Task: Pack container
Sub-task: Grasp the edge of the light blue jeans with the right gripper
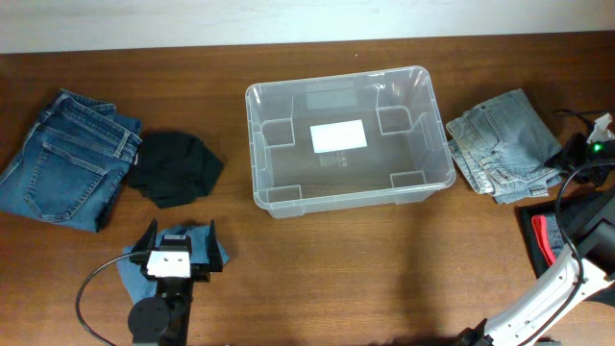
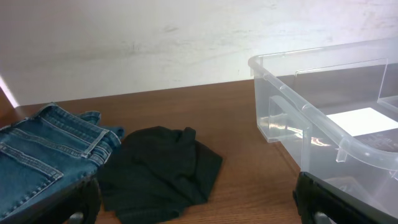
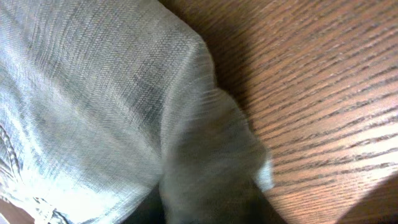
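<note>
The clear container (image 1: 437, 115) stands empty at the table's centre, with a white label (image 1: 338, 135) on its bottom; its near corner shows in the left wrist view (image 2: 323, 127). Dark blue jeans (image 1: 67, 159) and a black garment (image 1: 175, 168) lie left of it, also seen in the left wrist view as jeans (image 2: 43, 149) and garment (image 2: 158, 171). Light blue jeans (image 1: 500, 144) lie right of it. My left gripper (image 1: 175, 252) is open and empty (image 2: 196, 208), in front of the black garment. My right gripper (image 1: 567, 159) is at the light jeans' right edge, with their fabric (image 3: 93, 93) bunched in its jaws (image 3: 208, 205).
A small blue cloth (image 1: 130, 274) lies under the left arm near the front edge. A black and red object (image 1: 543, 240) sits at the right edge beside the right arm. A white wall borders the table's far edge (image 2: 155, 50).
</note>
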`<state>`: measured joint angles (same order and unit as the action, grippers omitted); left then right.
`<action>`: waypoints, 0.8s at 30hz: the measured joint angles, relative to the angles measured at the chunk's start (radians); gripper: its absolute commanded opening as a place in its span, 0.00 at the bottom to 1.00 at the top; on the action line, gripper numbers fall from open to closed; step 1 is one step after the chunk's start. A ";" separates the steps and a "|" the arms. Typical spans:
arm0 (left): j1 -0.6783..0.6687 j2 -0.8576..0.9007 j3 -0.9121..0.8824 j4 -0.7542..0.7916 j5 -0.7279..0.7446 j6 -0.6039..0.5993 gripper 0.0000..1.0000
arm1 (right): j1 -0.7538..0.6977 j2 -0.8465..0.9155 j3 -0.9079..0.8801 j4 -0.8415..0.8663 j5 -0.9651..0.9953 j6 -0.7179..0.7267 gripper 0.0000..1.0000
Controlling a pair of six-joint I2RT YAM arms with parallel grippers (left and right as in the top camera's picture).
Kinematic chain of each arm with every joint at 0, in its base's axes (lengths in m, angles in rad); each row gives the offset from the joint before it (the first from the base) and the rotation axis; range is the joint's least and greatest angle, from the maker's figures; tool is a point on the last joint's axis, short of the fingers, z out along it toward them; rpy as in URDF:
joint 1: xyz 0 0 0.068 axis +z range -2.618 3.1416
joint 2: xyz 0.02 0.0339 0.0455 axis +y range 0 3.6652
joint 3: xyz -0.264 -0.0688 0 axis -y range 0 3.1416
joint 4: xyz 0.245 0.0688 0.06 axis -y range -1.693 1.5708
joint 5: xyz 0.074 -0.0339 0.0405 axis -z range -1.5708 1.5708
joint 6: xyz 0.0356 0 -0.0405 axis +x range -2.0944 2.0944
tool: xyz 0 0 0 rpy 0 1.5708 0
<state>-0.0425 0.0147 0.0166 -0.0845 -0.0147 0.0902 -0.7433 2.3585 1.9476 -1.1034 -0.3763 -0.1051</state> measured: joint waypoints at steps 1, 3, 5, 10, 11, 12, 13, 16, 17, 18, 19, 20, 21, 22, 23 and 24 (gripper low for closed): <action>0.000 0.000 0.000 0.000 0.000 0.000 1.00 | 0.000 0.000 0.000 0.000 -0.003 -0.001 0.74; 0.000 0.000 0.000 0.000 0.000 0.000 1.00 | 0.000 0.000 0.000 -0.001 -0.008 -0.007 1.00; 0.000 0.000 0.000 0.000 0.000 0.000 1.00 | 0.001 0.000 0.000 -0.010 -0.003 -0.011 0.98; 0.000 0.000 0.000 0.000 0.000 0.000 1.00 | 0.001 0.000 -0.006 -0.011 0.038 -0.010 0.98; 0.000 0.000 0.000 0.000 0.000 0.000 1.00 | 0.001 0.000 -0.012 -0.012 0.039 -0.011 0.98; 0.000 0.000 0.000 0.000 0.000 0.000 1.00 | 0.001 -0.001 -0.016 -0.009 0.041 -0.012 0.98; 0.000 0.000 0.000 0.000 0.000 0.000 1.00 | 0.001 -0.003 -0.022 -0.003 0.041 -0.012 0.98; 0.000 0.000 0.000 0.000 0.000 0.000 1.00 | 0.000 -0.019 -0.054 0.027 0.029 -0.011 0.98; 0.000 0.000 0.000 0.000 0.000 0.000 1.00 | 0.001 -0.027 -0.071 0.044 0.022 -0.011 0.99; 0.000 0.000 0.000 0.000 0.000 0.000 1.00 | 0.001 -0.040 -0.093 0.061 0.010 -0.012 0.99; 0.000 0.000 0.000 0.000 0.000 0.000 1.00 | 0.001 -0.045 -0.105 0.070 0.004 -0.012 0.97; 0.000 0.000 0.000 0.000 0.000 0.000 1.00 | 0.002 -0.050 -0.114 0.076 0.000 -0.015 0.95; 0.000 0.000 0.000 0.000 0.000 0.000 1.00 | 0.003 -0.052 -0.118 0.077 -0.004 -0.016 0.89; 0.000 0.000 0.000 0.000 0.000 0.000 1.00 | 0.005 -0.053 -0.121 0.079 -0.008 -0.017 0.79; 0.000 0.000 0.000 0.000 0.000 0.000 1.00 | 0.008 -0.054 -0.124 0.079 -0.012 -0.016 0.73; 0.000 0.000 0.000 0.000 0.000 0.000 1.00 | 0.013 -0.054 -0.127 0.079 -0.011 -0.017 0.67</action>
<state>-0.0425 0.0147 0.0166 -0.0845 -0.0147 0.0902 -0.7303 2.3047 1.8206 -1.0248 -0.3878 -0.1223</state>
